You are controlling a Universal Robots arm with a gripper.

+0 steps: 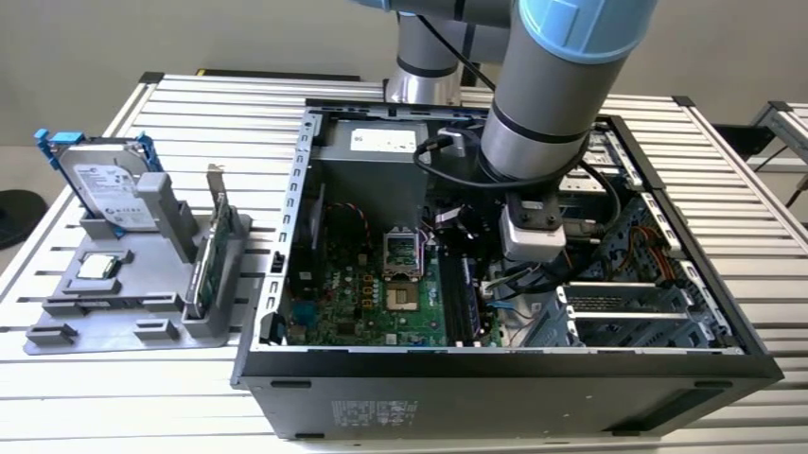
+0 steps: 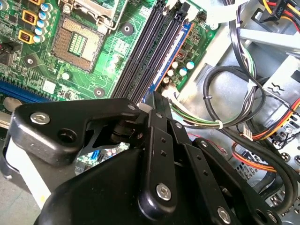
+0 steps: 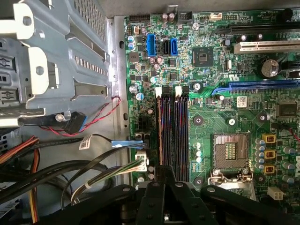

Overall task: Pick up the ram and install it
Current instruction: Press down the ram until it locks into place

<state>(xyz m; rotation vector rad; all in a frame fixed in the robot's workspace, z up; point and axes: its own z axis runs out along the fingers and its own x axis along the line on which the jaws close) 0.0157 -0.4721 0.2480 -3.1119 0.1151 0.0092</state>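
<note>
gripper: fingers drawn close together, over memory slots
hold: can't tell whether anything is pinched
ram: seated in outer slot

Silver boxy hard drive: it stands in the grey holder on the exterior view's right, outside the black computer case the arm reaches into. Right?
No. The exterior view shows the silver boxy hard drive in the grey holder on that view's left, not right. It is outside the black computer case, and the arm does reach into it.
</note>
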